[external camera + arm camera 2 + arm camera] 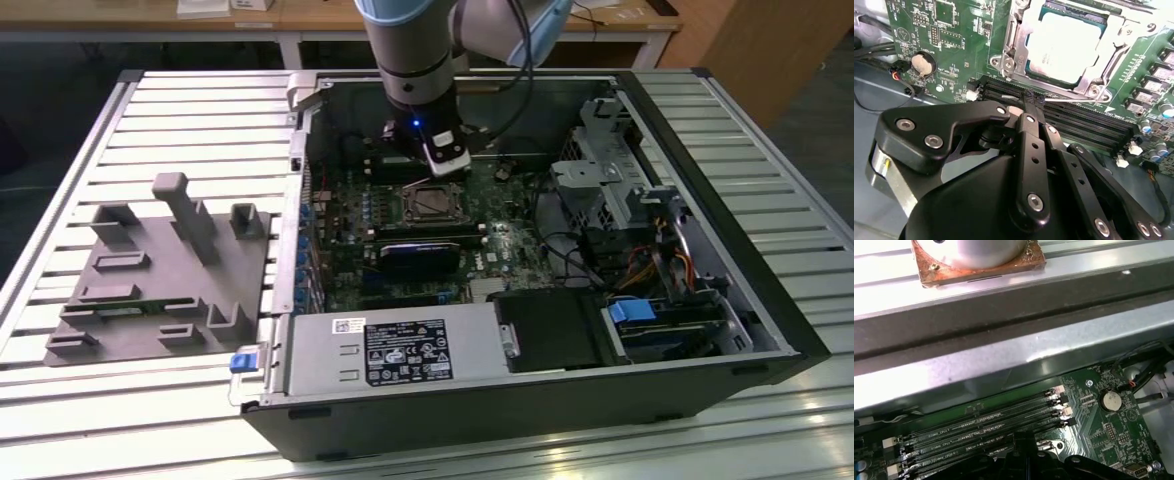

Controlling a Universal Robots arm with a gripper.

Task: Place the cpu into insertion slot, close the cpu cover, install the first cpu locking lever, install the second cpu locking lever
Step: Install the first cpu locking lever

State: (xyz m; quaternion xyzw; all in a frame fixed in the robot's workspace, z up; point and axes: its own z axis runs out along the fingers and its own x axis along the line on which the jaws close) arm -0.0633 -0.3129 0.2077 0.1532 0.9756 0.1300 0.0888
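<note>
The cpu [1066,47] is lying in the insertion slot [430,203], framed by the cpu cover [1020,47]. Just beside it, over the memory slots [1079,120], the gripper [1030,102] is pointing closed fingertips at a thin locking lever [1079,101] running along the socket's near edge. It is not gripping the lever.

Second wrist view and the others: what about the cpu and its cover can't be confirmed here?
Second wrist view: the cpu cover is partly cut off by the picture's edge; the gripper hides the board beneath it.
Exterior view: the cpu is too small to tell whether its cover is latched.
First wrist view: the gripper's dark body hides part of the memory slots.
</note>
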